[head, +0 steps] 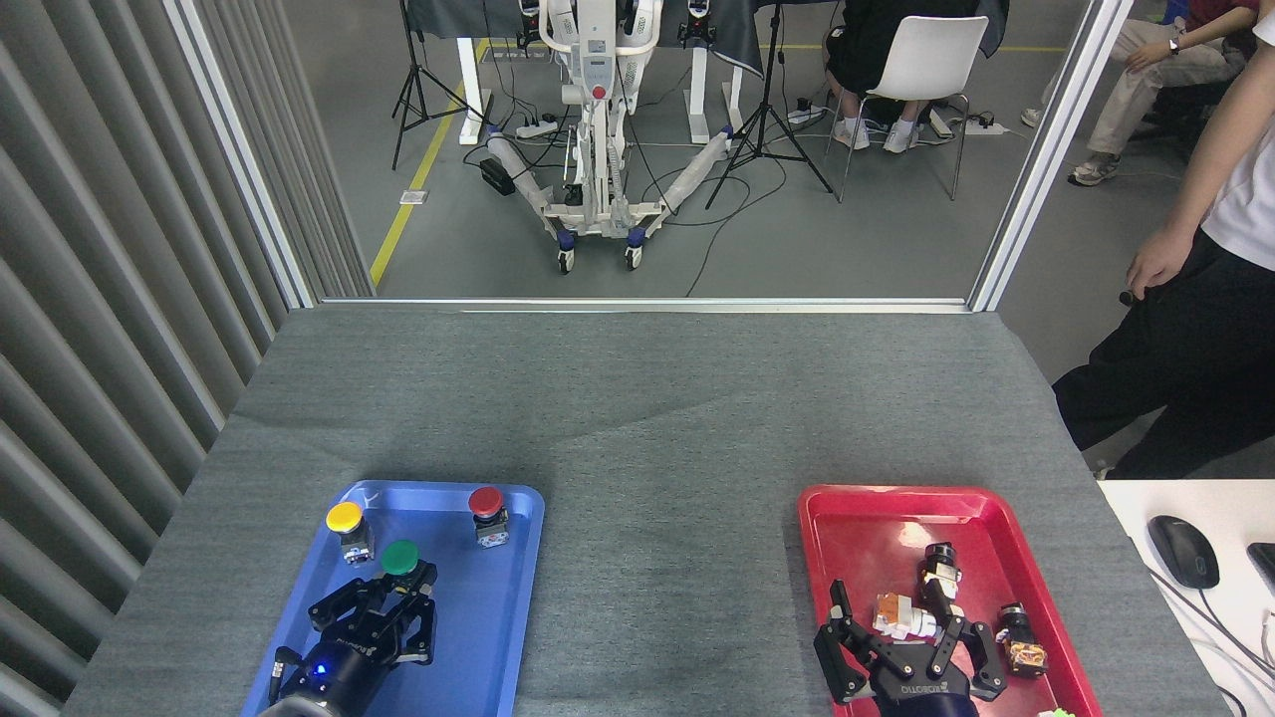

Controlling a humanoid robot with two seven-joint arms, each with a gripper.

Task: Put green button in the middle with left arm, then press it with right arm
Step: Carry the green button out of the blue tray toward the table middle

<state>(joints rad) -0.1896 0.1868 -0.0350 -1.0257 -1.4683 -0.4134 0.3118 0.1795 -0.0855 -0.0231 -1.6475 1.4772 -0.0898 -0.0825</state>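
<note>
The green button (399,559) stands in the blue tray (498,597), its glossy cap showing just above my left gripper (395,590). That gripper's black fingers (351,603) are folded in around the button's base, which they hide. The grey cloth in the middle (667,558) lies bare between the two trays. My right gripper (901,635) hovers open low over the red tray (867,538), its fingers spread around small parts without holding any.
A yellow-capped button (345,519) and a red-capped button (486,504) stand at the blue tray's far end. Several small parts (901,615) lie in the red tray. A person (1195,299) stands at the table's right edge, and a mouse (1182,551) rests on a white desk.
</note>
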